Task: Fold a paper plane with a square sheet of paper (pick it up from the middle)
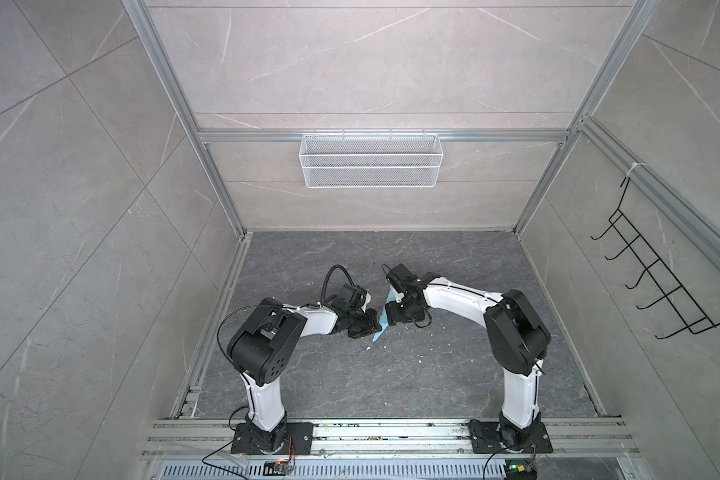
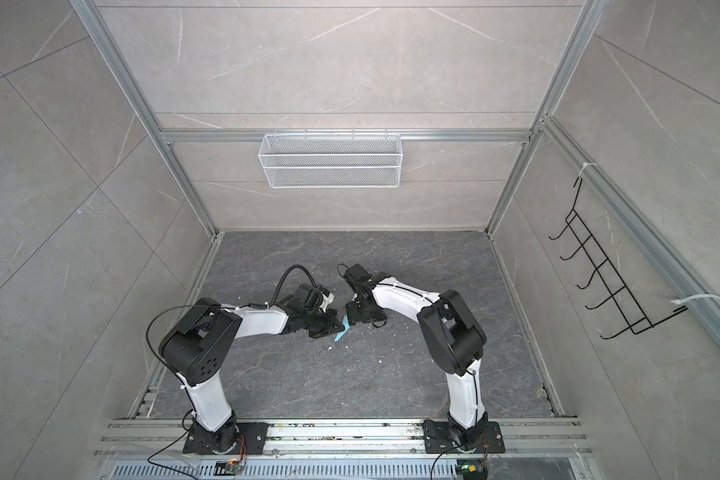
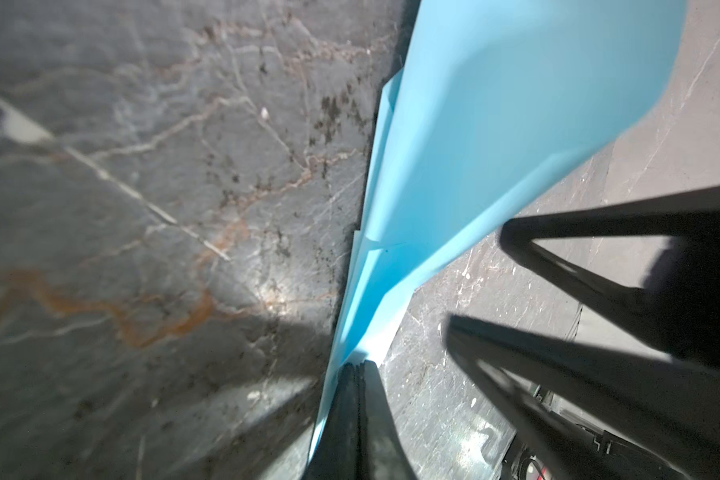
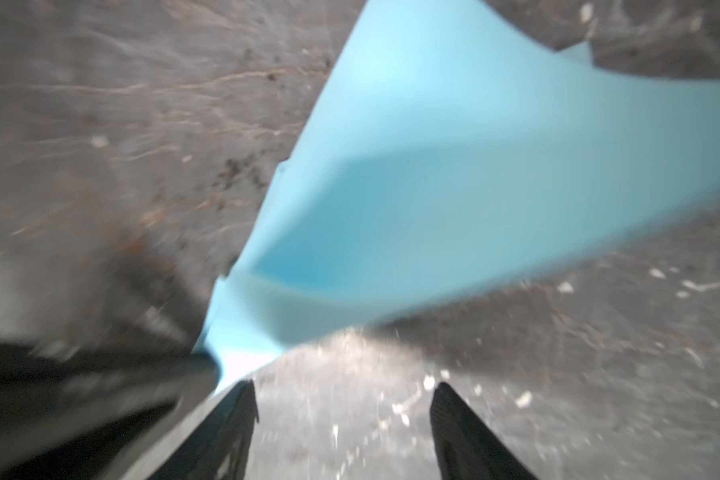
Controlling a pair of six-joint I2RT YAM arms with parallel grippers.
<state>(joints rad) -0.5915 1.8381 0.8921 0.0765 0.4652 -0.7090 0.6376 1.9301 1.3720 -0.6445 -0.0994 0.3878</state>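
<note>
Two black fingers of the left gripper [image 3: 358, 368] are pressed together on the narrow end of the paper plane [image 3: 474, 124], a matte light-blue dart with sharp creases and one wing curling wide. It is held on edge over the dark, veined stone surface [image 1: 391, 374], between the two arms. The right gripper [image 4: 344, 390] is spread, with nothing between its fingers and the paper just beside one. White crumbs are scattered below. A white mesh basket [image 1: 371, 160] and a black wire hook rack [image 1: 657, 282] are hung on the walls.
</note>
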